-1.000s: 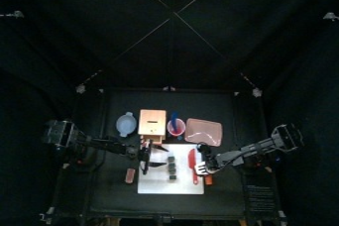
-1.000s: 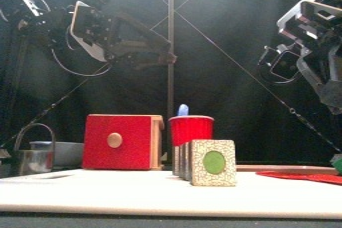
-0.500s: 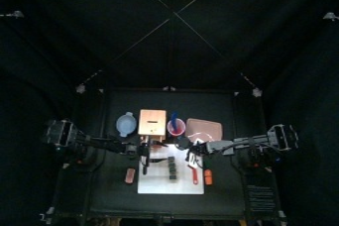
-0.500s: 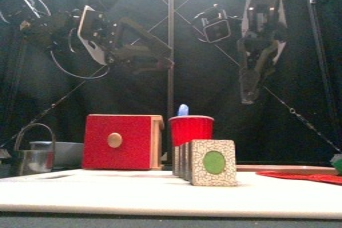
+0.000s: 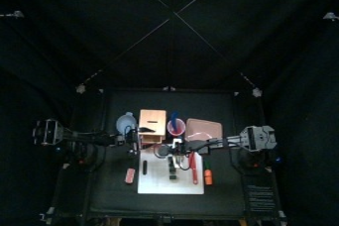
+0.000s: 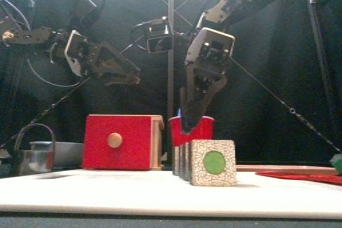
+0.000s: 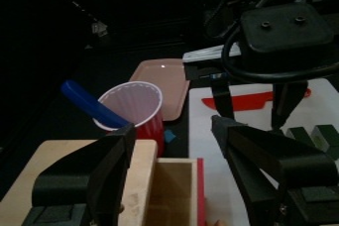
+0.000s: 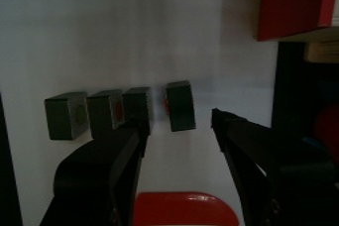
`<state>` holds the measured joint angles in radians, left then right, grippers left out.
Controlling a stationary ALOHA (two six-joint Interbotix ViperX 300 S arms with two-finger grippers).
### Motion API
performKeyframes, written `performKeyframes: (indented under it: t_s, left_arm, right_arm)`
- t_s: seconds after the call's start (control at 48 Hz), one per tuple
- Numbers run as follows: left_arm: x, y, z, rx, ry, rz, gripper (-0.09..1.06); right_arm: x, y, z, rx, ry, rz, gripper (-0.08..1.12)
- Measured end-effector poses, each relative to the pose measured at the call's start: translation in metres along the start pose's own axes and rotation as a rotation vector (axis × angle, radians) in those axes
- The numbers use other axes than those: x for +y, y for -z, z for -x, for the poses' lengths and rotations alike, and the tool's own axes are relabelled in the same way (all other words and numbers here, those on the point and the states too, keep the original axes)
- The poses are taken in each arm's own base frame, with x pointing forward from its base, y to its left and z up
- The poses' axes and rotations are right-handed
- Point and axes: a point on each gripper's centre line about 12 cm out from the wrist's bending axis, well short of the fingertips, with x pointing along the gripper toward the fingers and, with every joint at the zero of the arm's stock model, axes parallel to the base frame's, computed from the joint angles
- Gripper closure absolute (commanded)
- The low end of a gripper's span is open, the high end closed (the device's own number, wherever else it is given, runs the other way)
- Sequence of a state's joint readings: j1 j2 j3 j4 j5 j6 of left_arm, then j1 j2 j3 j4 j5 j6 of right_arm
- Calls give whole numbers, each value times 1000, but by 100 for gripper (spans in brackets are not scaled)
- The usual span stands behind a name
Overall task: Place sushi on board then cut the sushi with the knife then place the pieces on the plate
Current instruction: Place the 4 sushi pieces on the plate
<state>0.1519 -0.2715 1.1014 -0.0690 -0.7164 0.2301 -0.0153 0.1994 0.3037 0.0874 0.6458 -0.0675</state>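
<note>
Sushi roll (image 6: 203,162) is set on the white cutting board (image 5: 159,184), so knife fetching is judged in hand: right gripper (image 6: 189,122), jaws spread empty, is poised over the white board, red knife (image 7: 90,104) to be gripped next; left gripper (image 7: 172,131), likewise spread, is held near the wooden box (image 6: 123,142).

black curtains (image 5: 79,32) close off the back and sides; a small black counter (image 5: 109,198) stands below; a pale glow on the back curtain.

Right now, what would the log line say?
sushi roll on white board | right gripper above white board, jaws open | left gripper by wooden box, jaws open
</note>
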Motion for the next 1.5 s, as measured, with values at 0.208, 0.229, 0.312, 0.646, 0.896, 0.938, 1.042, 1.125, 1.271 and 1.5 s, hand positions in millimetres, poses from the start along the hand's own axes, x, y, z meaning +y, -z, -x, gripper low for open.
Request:
performKeyframes:
  t_s: [0.208,0.229,0.312,0.646,0.896,0.938,1.042,1.125,1.271,1.5]
  left_arm:
    - [2,8,5,24,-9,6,2]
    - [2,8,5,24,-9,6,2]
    - [2,9,5,25,-10,8,2]
    - [3,14,9,42,-23,25,2]
    - [3,17,11,55,-29,34,2]
    - [3,18,11,56,-29,36,2]
    - [4,18,11,58,-35,43,2]
    - [3,18,11,58,-34,42,2]
    - [3,19,11,59,-33,42,2]
    - [3,18,11,57,-32,44,2]
  right_arm:
    - [-6,-1,-11,18,5,-20,18]
    - [-7,0,-11,19,6,-23,18]
    - [-11,0,-11,20,9,-30,18]
    - [-10,3,-21,41,4,-36,28]
    - [-11,3,-26,38,4,-52,48]
    - [-11,3,-26,36,1,-60,48]
    - [-11,10,-20,48,-14,-95,48]
    - [-12,23,-5,58,-28,-152,48]
    - [-24,59,31,88,-18,-337,48]
    - [-70,117,64,57,101,-724,48]
